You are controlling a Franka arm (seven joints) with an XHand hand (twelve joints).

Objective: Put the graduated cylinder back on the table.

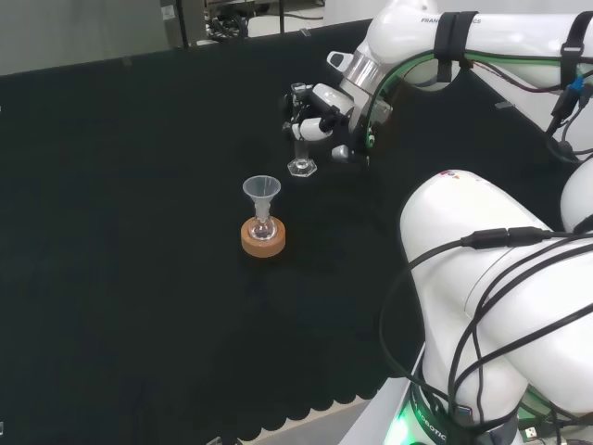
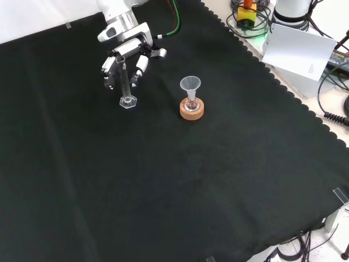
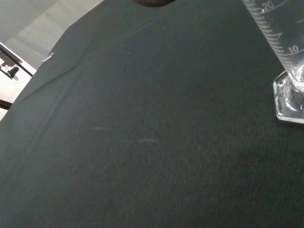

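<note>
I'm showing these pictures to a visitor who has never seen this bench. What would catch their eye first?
Probably the black and white hand, its fingers curled round a clear graduated cylinder standing upright, its base at or just above the black cloth. Next, to its right in the front view, a small flask on a cork ring with a clear funnel in its neck. In the head view the arm's big white links loom at the right.

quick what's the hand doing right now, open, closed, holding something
Hand: shut on the graduated cylinder, fingers curled round its upper part; the cylinder stands upright, base at the cloth.
</note>
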